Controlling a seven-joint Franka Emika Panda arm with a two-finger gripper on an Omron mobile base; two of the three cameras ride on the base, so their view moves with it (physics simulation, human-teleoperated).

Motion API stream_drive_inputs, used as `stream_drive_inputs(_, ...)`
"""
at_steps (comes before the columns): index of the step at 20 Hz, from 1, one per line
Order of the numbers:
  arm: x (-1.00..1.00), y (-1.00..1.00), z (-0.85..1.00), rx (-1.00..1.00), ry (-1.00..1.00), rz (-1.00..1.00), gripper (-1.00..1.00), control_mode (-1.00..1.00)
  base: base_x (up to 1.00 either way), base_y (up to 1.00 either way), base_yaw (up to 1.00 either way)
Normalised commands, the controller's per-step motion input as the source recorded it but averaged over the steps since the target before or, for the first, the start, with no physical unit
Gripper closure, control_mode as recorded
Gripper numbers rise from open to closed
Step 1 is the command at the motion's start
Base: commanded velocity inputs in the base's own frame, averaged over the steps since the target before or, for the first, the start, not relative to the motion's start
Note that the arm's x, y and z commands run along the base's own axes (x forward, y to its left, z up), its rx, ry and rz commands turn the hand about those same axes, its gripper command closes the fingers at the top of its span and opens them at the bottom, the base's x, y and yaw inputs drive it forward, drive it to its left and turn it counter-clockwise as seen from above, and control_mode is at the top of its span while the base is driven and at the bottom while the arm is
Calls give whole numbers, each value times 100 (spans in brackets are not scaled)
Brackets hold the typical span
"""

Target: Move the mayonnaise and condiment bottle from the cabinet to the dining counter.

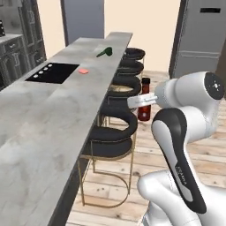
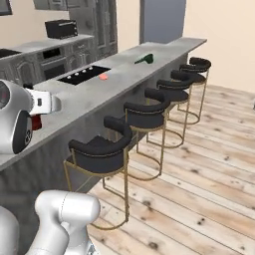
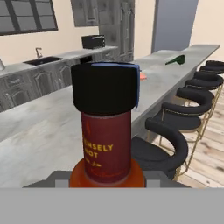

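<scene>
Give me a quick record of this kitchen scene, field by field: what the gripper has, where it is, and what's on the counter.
gripper: shut on the condiment bottle, carried upright
bottle: dark red, black cap, yellow lettering on the label
bottle position: in the air beside the dining counter, above the stools, not yet set down
on the counter: a black cooktop, a small pink thing, a dark green thing
seating: black stools with gold legs along the counter
mayonnaise: cannot tell where it is

The arm hides part of the condiment bottle [image 1: 144, 102], its lower body is cut off at six o'clock up close, and the small green object [image 2: 144, 59] on the counter [image 1: 39, 128] is too small to identify.
</scene>
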Motion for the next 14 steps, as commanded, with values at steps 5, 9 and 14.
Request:
stream_drive_inputs(5, 0, 0, 0, 0, 0, 0, 100, 100, 53, 0, 56)
stream_drive_inputs(9, 0, 0, 0, 0, 0, 0, 100, 100, 47, 0, 58)
stream_drive_inputs(14, 0, 0, 0, 0, 0, 0, 100, 100, 46, 0, 58)
